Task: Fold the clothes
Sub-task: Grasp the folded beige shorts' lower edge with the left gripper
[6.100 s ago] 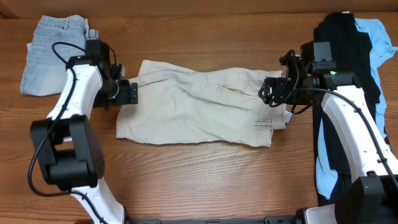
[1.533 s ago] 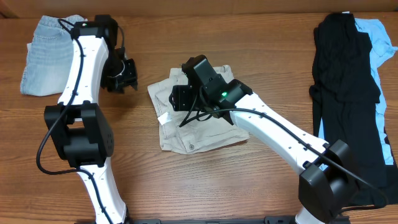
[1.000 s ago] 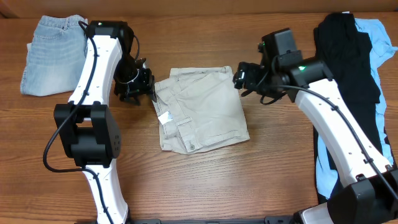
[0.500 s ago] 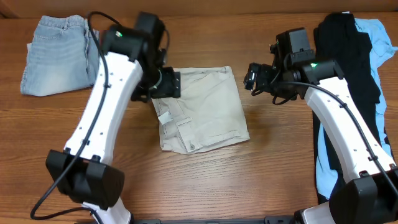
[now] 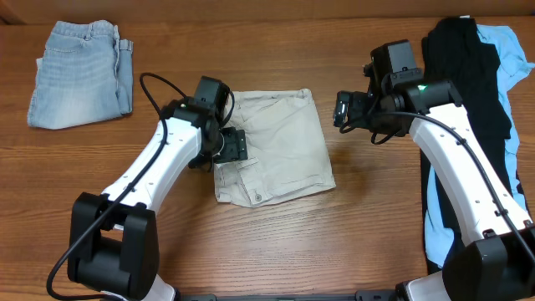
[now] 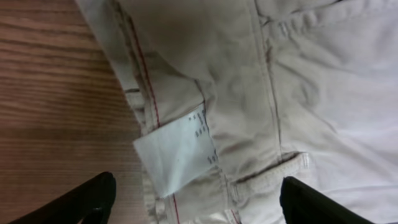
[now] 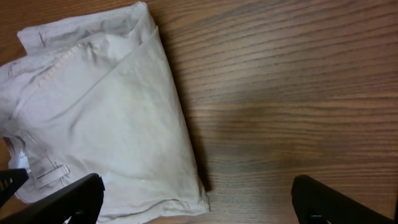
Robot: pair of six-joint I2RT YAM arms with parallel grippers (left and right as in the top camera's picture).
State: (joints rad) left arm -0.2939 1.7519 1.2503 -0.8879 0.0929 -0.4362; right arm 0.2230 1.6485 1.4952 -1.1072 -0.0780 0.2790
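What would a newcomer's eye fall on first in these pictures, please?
The folded khaki shorts lie in the middle of the table, a small white label showing at their left edge. The left gripper is open above that edge; the right gripper is open just beyond the shorts' right side. Denim shorts lie at the far left, a black garment and a sky-blue garment at the right edge.

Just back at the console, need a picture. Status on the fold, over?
Both open: left gripper over the khaki shorts at the label, right gripper beside them, not touching. Shorts folded compact. Nothing in the way.
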